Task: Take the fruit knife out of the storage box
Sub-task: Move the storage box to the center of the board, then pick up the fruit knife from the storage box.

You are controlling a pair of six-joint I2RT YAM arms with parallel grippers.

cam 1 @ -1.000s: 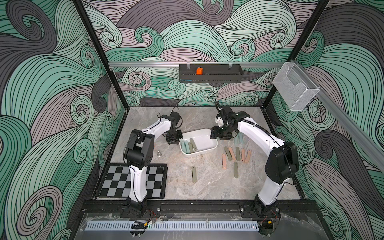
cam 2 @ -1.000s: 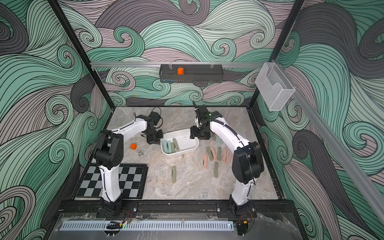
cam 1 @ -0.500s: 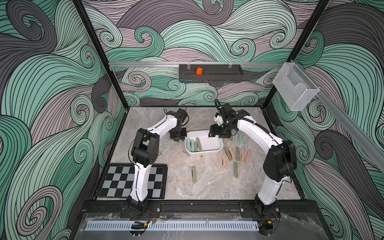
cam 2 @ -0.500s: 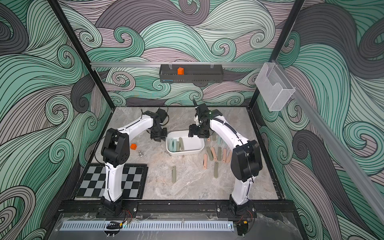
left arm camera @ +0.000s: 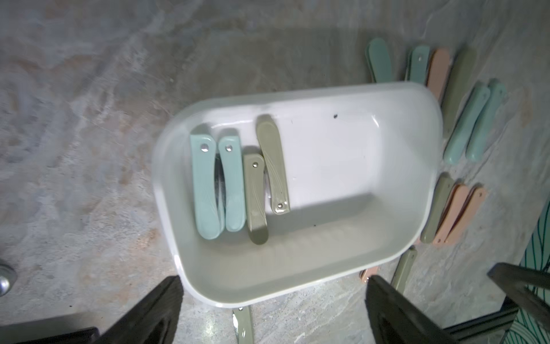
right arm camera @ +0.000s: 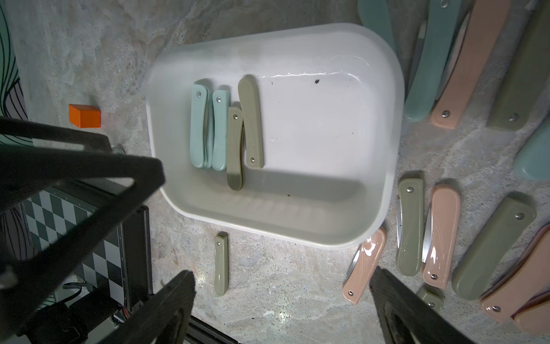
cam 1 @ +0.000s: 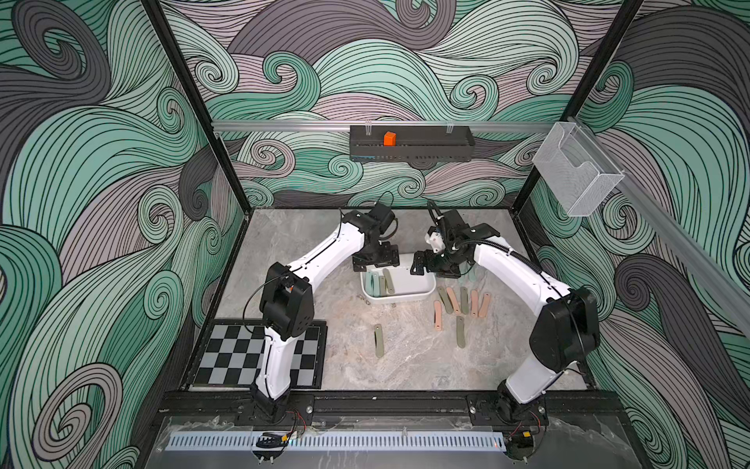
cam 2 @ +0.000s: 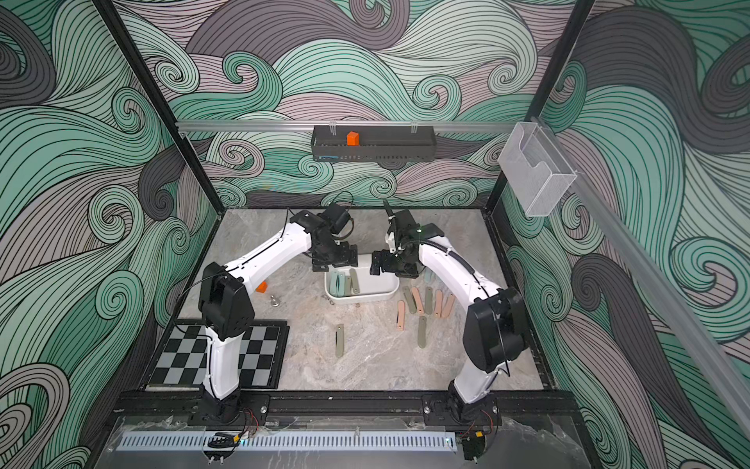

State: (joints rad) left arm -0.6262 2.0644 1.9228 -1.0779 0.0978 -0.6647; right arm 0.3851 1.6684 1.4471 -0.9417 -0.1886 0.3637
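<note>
left pincer (left arm camera: 273,286) spread wide, empty, right pincer (right arm camera: 282,272) spread wide, empty, white storage box (left arm camera: 312,262) on table (left arm camera: 89,119) just below both, four folded fruit knives (left arm camera: 232,184) side by side inside box, end nearer left pincer, loose knives (right arm camera: 410,226) outside box on right pincer's side

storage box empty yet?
Not empty: folded blue knives and olive knives lie at one end of the storage box.

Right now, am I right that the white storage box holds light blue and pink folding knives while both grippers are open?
Not quite: the storage box holds light blue knives and olive green knives, not pink; the pink knives lie outside it, as the left wrist view shows. The left gripper and right gripper are open.
</note>
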